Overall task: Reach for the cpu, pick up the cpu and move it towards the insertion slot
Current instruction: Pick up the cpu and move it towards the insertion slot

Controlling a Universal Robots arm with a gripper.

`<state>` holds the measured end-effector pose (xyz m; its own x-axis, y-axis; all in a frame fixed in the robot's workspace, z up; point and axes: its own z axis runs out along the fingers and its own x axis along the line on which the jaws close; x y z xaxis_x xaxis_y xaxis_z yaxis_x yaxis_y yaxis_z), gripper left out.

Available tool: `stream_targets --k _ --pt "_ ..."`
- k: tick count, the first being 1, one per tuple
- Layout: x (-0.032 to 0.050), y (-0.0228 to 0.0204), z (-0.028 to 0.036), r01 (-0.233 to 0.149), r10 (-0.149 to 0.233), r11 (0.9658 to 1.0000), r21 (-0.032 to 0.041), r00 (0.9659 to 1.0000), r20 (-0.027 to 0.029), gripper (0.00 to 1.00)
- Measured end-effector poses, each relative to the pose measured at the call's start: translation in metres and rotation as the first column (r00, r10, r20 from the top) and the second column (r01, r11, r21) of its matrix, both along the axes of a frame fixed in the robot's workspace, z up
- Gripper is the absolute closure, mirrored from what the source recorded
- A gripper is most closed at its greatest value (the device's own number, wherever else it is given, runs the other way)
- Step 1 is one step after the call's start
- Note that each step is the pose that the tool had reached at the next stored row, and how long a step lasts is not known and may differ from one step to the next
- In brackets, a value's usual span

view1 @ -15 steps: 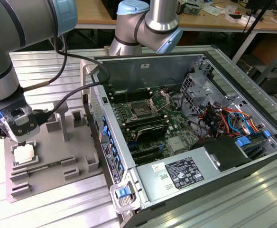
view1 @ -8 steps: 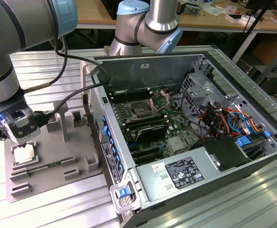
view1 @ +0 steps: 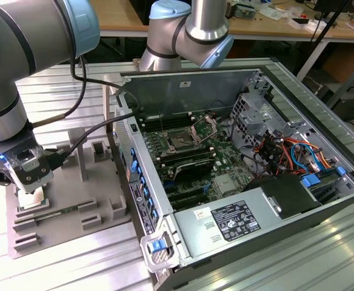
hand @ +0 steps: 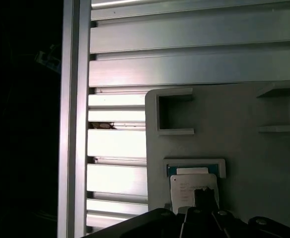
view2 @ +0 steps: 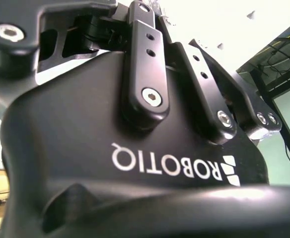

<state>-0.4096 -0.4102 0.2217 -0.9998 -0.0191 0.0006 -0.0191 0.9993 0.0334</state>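
- The ribbed metal surface carries an open computer case on the exterior view's right. A grey holder plate lies just beside the case, on the exterior view's left.
- The case's side wall stands between the holder plate and the board inside. By my reading, the only open route across is over the top of that wall.
- The arm leans over the holder plate, well apart from the inside of the case.
- A grey post rises from the plate near the gripper, on the side toward the case. It narrows the room for any sideways move at low height.
- The gripper hangs directly over the chip, very near it or touching. The jaws are closed.
- The socket sits on the board with its metal bracket hinged up, so its dark centre looks uncovered.
- The chip appears to lie flat in a rimmed recess of the plate.
- I judge the reach about done and the pick-up still to come.
- Lifting it would call for a straight rise, so the thin edge clears the rim without tilting.
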Motion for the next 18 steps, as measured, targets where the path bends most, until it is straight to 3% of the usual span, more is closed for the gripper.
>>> stream_targets --k 10,18 --pt "0.0000 0.0000 -0.0060 0.000 0.000 1.0000 -0.0001 1.0000 0.0000 0.89" --pt "0.0000 0.0000 -0.0065 0.000 0.000 1.0000 -0.0001 1.0000 -0.0001 0.89"
